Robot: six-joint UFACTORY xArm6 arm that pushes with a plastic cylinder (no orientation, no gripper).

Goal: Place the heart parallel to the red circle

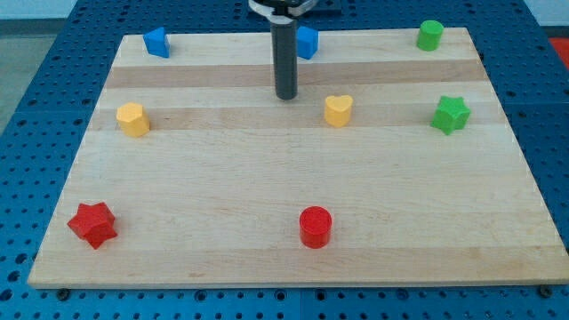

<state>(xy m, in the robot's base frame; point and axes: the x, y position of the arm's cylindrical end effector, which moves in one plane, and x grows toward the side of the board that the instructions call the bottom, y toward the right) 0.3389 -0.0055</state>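
Observation:
The yellow heart (338, 109) lies right of the board's middle, in the upper half. The red circle (315, 226) lies near the view's bottom, a little left of and well below the heart. My tip (285, 95) rests on the board left of the heart, about a block's width away and slightly higher in the view, not touching it. The rod rises straight up from the tip and partly covers a blue block (307, 41) behind it.
The wooden board (267, 178) also holds a blue block (157, 42) at the top left, a green cylinder (430, 35) at the top right, a green star (451, 115) at the right, a yellow block (132, 119) at the left and a red star (92, 223) at the bottom left.

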